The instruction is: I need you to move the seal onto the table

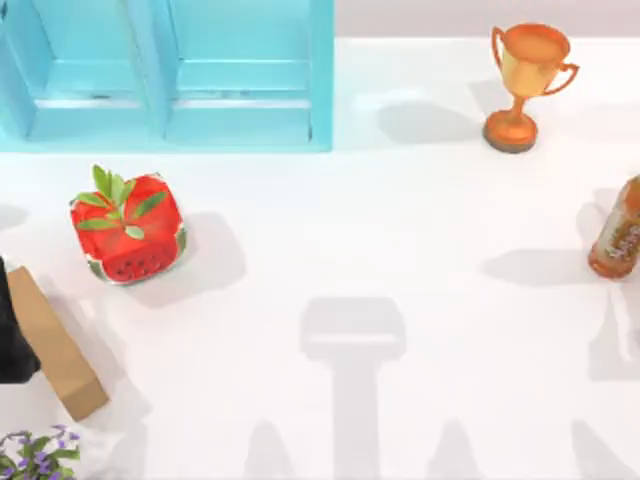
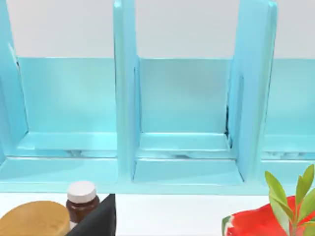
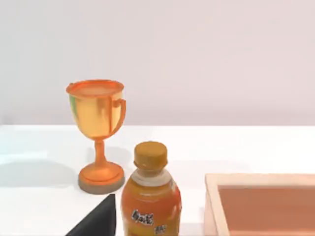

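The seal is out of view. The white table (image 1: 400, 250) spreads across the top view. A dark part of my left arm (image 1: 10, 330) sits at the table's left edge, beside a long tan slab-shaped box (image 1: 55, 345). A black corner of my left gripper (image 2: 98, 221) shows in the left wrist view, facing the light-blue cabinet (image 2: 182, 98). In the right wrist view a black corner of my right gripper (image 3: 98, 219) sits close to an orange bottle (image 3: 150, 196).
The light-blue cabinet (image 1: 170, 80) stands at the back left, with a watermelon cube (image 1: 128, 228) in front of it. A gold trophy (image 1: 525, 85) is at the back right and the orange bottle (image 1: 620, 232) at the right edge. Purple flowers (image 1: 35, 455) sit front left.
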Controlling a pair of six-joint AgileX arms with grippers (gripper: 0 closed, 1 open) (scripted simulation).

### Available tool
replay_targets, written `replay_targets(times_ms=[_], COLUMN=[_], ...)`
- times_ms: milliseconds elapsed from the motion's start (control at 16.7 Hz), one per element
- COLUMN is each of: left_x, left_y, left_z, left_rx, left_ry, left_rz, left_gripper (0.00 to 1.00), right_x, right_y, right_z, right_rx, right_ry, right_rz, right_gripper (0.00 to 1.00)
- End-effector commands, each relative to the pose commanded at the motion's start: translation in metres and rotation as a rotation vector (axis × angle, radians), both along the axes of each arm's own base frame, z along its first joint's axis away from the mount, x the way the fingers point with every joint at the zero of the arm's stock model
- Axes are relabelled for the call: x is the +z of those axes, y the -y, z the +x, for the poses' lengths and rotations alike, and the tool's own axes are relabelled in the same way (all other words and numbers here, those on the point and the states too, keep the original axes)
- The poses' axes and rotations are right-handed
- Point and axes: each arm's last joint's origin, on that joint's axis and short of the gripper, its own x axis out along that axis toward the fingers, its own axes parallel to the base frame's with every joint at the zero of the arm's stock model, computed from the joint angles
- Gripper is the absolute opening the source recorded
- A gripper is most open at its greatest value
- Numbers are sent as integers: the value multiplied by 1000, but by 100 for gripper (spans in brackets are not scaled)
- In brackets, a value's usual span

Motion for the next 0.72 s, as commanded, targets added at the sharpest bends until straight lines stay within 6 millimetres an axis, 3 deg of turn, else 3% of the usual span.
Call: replay_targets(times_ms=[180, 360, 540, 720], left_x=[0, 0, 0, 0], left_y=[0, 0, 0, 0], left_z=[0, 0, 0, 0], left_rx=[0, 0, 0, 0], left_ry=[0, 0, 0, 0], left_rz=[0, 0, 0, 0], left_gripper=[100, 100, 100, 100], right_x=[2, 18, 47, 73], right_y=[1, 4, 11, 24], right_z=[0, 1, 8, 31], right_rx=[-5, -39, -87, -124], right_ry=[-11, -100, -275, -548], right_rz=[-5, -41, -94, -133], right_gripper=[100, 100, 100, 100])
